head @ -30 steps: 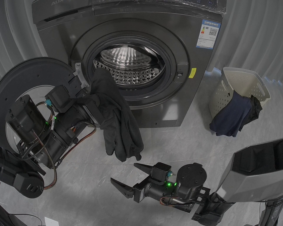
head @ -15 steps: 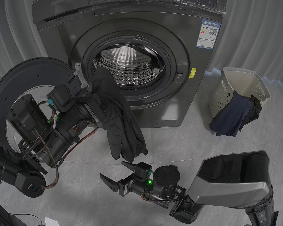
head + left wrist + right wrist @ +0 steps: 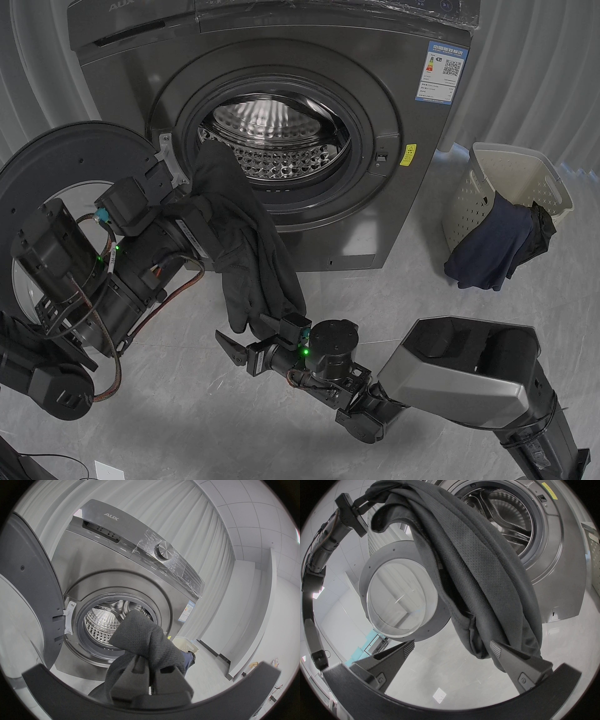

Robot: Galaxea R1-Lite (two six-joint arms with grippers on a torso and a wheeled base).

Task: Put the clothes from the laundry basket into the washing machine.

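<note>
One dark garment point(image 3: 256, 262) hangs from the left hand point(image 3: 203, 225) at the washing machine point(image 3: 400, 81) mouth, not yet inside. The drum point(image 3: 275, 131) looks bare, and more clothes point(image 3: 494, 244) drape the laundry basket point(image 3: 519, 165) rim. The right hand point(image 3: 242, 332) is spread below the hem. Left wrist view: the hand is clenched on cloth, with the open door point(image 3: 28, 583) close beside. Right wrist view: the hem sags between parted fingers point(image 3: 518, 664), with free floor point(image 3: 450, 673) beneath.

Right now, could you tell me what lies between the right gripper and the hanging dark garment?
Nothing; the right wrist view shows the open right gripper at the hanging end of the dark garment.
</note>
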